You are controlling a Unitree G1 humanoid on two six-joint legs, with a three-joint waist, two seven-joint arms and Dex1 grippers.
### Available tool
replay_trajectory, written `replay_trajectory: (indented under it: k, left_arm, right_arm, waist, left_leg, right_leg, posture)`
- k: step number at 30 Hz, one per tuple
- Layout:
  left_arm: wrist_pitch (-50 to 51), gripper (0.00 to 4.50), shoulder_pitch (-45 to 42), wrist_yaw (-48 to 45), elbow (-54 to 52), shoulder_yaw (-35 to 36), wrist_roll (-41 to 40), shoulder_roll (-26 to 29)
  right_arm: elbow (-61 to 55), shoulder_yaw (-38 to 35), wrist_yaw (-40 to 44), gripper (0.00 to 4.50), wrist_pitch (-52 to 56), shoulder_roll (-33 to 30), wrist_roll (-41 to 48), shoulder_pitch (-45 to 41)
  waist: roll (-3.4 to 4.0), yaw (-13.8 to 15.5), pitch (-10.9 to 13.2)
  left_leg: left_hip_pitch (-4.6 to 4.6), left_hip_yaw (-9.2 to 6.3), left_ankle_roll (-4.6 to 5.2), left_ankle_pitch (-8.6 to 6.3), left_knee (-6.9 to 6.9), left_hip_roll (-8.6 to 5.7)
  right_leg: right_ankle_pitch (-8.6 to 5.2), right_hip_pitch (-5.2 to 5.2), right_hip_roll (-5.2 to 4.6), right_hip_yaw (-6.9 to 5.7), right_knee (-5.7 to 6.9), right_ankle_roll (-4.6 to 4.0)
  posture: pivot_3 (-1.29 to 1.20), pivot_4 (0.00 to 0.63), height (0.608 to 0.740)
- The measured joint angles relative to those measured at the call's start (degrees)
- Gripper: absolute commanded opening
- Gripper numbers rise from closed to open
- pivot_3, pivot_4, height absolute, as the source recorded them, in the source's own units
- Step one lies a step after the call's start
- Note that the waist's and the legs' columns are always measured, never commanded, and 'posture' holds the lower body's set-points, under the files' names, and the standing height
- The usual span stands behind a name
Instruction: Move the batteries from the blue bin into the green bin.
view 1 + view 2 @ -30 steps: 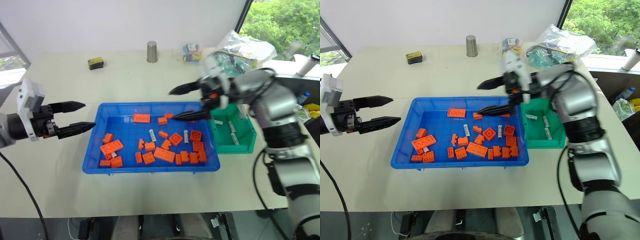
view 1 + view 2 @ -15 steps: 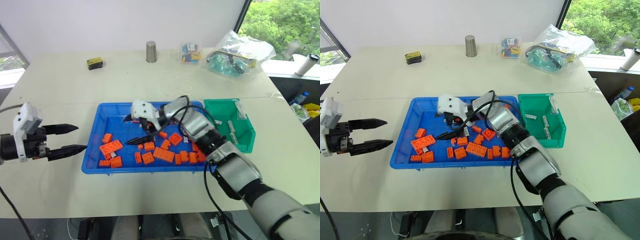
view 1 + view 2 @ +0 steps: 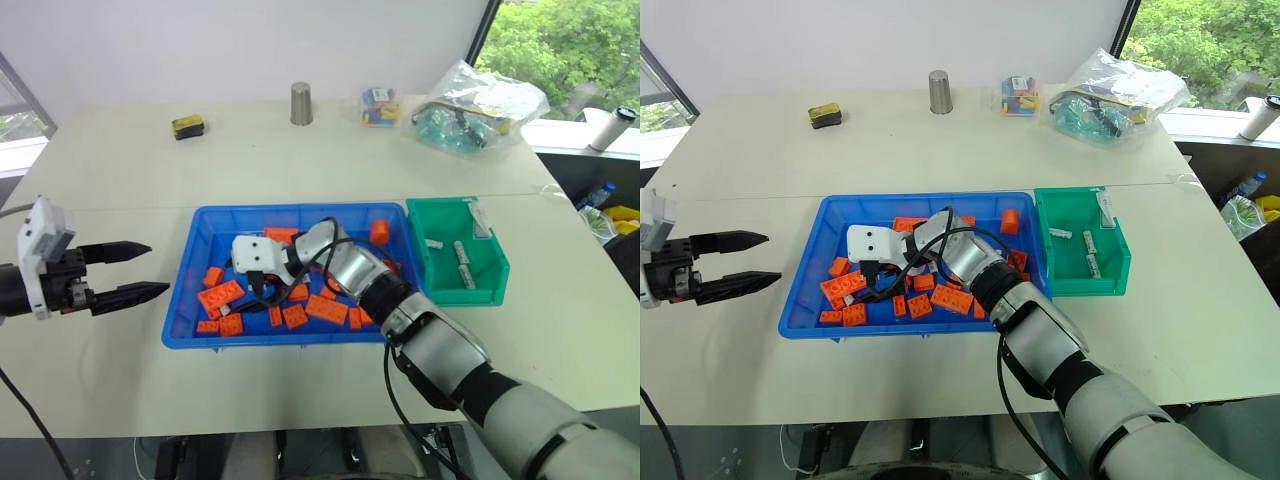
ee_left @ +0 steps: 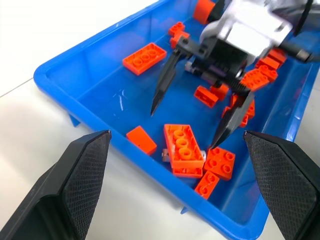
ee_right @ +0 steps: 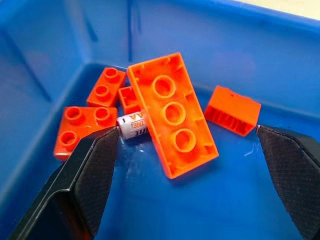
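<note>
Right gripper (image 4: 189,129) dropped into blue bin (image 3: 200,250), studded rectangular orange bricks (image 5: 172,114)

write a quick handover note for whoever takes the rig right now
Left gripper: open, empty, hovering left of the blue bin.
Right gripper: open, empty, low inside the blue bin over the orange bricks.
A battery lies half under a long brick, at the right gripper's fingertips.
Done: a few batteries in the green bin.
Left: pick this one, check for more.

Batteries (image 3: 462,255) in green bin (image 3: 490,277)
</note>
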Motion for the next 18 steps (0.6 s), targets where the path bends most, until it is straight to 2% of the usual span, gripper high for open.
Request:
replay_trajectory:
  k: [6,9,14,15,18]
  left_arm:
    - [0.11,4.45,-0.13,0.27,-0.81,0.00,-0.19,-0.06]
    - [0.13,4.50,-0.12,0.81,-1.24,-0.01,-0.21,-0.18]
    - [0.09,4.50,-0.12,1.49,-1.52,-0.24,-0.19,-0.81]
    - [0.08,4.50,-0.13,1.74,-1.57,-0.53,-0.18,-1.04]
    - [0.00,4.50,-0.22,2.08,-1.57,-0.92,-0.12,-1.16]
  right_arm:
    - [4.63,-1.12,-1.77,4.50,-3.27,1.38,-0.99,-1.07]
    - [6.85,-1.65,-1.54,3.69,-4.46,1.38,-1.48,-1.48]
    - [9.03,-3.11,-1.03,1.25,-5.31,2.01,-1.51,-1.87]
    - [9.40,-3.40,-1.04,1.12,-5.40,2.26,-1.51,-2.27]
    - [9.91,-4.16,-1.70,1.12,-5.35,2.41,-1.54,-2.96]
  waist:
    - [0.00,-0.04,0.00]
    - [0.00,-0.06,0.00]
    - [0.00,-0.09,0.00]
    - [0.00,-0.15,0.00]
    - [0.00,-0.20,0.00]
  left_leg:
    - [0.00,-0.01,-0.01,0.00,-0.02,0.00]
    - [0.00,-0.02,-0.02,0.00,-0.02,0.00]
    - [0.00,-0.02,-0.02,0.00,-0.04,0.00]
    - [0.00,-0.02,-0.02,0.01,-0.05,0.00]
    - [0.00,-0.04,-0.03,0.01,-0.06,0.00]
  right_leg:
    - [0.00,0.00,-0.02,-0.01,0.00,-0.01]
    - [0.01,0.00,-0.02,-0.01,0.00,-0.01]
    - [0.01,0.00,-0.03,-0.01,0.00,-0.01]
    - [0.01,-0.01,-0.03,-0.01,0.00,-0.02]
    - [0.02,-0.02,-0.04,-0.01,0.00,-0.03]
  posture:
    - [0.00,0.150,0.740]
    - [0.00,0.150,0.740]
    - [0.00,0.150,0.740]
    - [0.00,0.150,0.740]
    - [0.00,0.150,0.740]
